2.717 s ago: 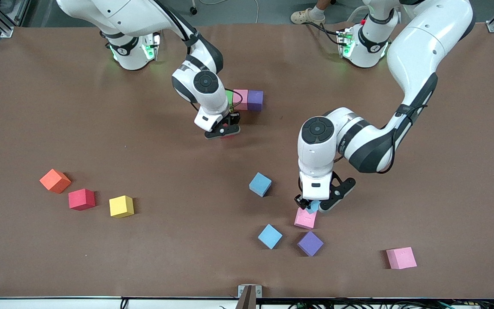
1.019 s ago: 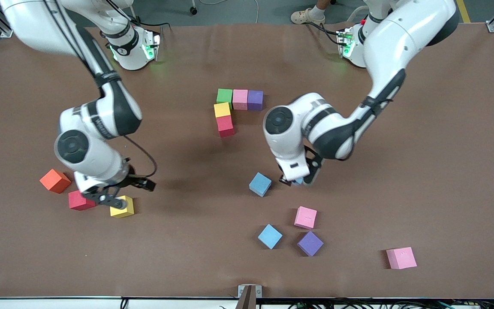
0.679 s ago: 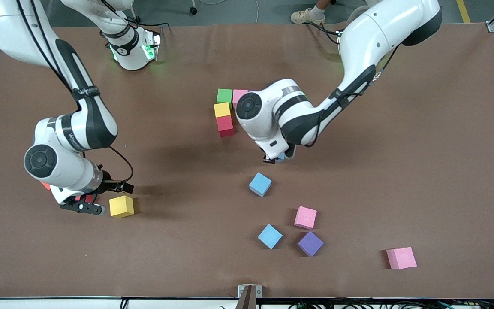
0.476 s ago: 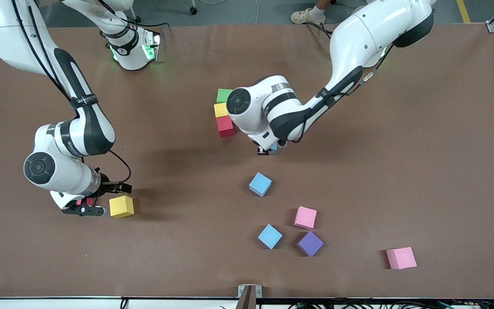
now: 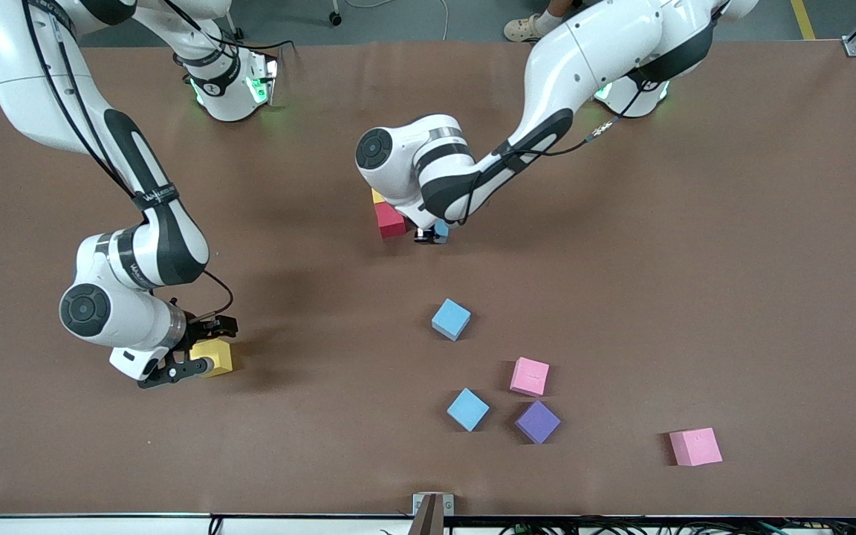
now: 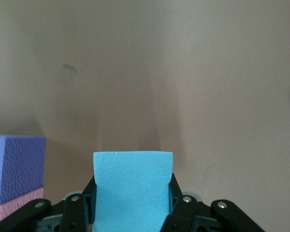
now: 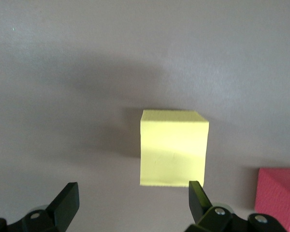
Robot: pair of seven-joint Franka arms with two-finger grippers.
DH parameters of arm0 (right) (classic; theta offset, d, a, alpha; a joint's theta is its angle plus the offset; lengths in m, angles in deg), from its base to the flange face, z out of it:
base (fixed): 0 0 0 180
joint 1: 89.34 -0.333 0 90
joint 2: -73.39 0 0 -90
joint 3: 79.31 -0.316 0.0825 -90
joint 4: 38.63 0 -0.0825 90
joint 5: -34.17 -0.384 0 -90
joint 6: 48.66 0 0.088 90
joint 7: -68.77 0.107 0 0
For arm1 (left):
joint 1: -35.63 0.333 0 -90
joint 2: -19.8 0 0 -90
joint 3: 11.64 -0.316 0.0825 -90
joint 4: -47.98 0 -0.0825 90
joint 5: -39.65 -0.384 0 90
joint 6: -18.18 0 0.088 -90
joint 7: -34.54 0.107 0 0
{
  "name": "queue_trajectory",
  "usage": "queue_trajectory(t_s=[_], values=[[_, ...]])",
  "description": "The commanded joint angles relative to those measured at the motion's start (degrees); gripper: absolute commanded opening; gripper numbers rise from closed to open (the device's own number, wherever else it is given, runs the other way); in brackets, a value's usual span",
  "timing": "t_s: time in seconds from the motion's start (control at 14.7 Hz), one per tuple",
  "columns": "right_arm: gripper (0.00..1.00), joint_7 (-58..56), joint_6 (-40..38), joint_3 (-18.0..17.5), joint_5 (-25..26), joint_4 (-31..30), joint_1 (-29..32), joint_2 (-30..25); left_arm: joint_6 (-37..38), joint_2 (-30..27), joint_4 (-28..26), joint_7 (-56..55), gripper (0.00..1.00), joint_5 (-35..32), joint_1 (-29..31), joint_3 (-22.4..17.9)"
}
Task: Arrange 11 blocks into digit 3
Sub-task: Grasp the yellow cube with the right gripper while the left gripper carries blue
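My left gripper (image 5: pixel 430 235) is shut on a light blue block (image 5: pixel 441 229), also the light blue block (image 6: pixel 133 191) in the left wrist view. It hangs low over the table beside the red block (image 5: pixel 389 221) of the built figure. Above that red block a yellow block (image 5: pixel 377 197) peeks out; the left arm hides the rest of the figure. A purple block (image 6: pixel 17 166) shows at the edge of the left wrist view. My right gripper (image 5: pixel 209 345) (image 7: pixel 133 193) is open over a loose yellow block (image 5: pixel 218 359) (image 7: pixel 173 147), which lies off toward one finger.
Loose on the table nearer the front camera lie two light blue blocks (image 5: pixel 451 319) (image 5: pixel 467 409), a pink block (image 5: pixel 530 376), a purple block (image 5: pixel 537 421) and another pink block (image 5: pixel 695 446). A red block (image 7: pixel 279 195) sits beside the loose yellow one.
The left arm has carried the light blue block across the table to beside the figure's red block. The right gripper has shifted from the loose red block to the loose yellow one.
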Motion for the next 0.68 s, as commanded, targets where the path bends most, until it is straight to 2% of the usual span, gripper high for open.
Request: queue_trajectory(t_s=[0.0,0.27,0.61], values=[[1.0,-2.8,0.7,-0.6,0.1,2.3,0.9,1.2,-2.0,-0.1,0.7,-6.8,0.08,2.1,-3.7,-3.6],[1.0,-5.8,1.1,1.0,3.8,5.5,0.6,2.7,-3.2,-0.1,1.0,-7.8,0.08,3.6,-5.1,-4.4],[1.0,-6.0,1.2,0.9,3.3,5.6,0.8,4.9,-5.4,-0.1,1.1,-8.6,0.08,3.5,-6.8,-5.3]])
